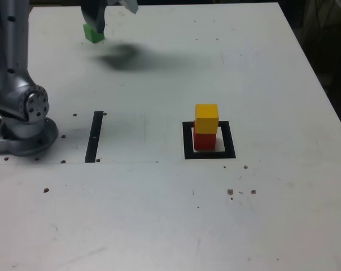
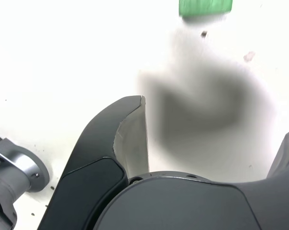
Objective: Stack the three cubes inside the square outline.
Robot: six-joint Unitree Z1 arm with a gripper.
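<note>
Bare white surface, flecked with small dark specks, fills the foreground of the exterior view, and beyond it sits the thick black square outline with its pale centre. Inside that frame the small matte red cube rests on the pale patch with the matching yellow cube stacked squarely on top, so two of the three are already placed. Off to the exterior view's left lies a thin black strip, and beside it stands the arm's grey metal base. The small matte green cube is well apart from the stack, far back near the surface's rear edge on the exterior view's left. The dark pincer hangs well above the table and to one side of that cube with jaws spread wide and nothing between them; the wrist view shows the green cube ahead of the fingers, not yet between them, over a broad soft shadow. That block looks light and rigid, with flat dull faces that ought to give a fair grip without slipping. I would take it across two opposite side faces, about mid-height, square to the block, so it stays level for setting on the yellow one, since a tilted hold could nudge the stack.
</note>
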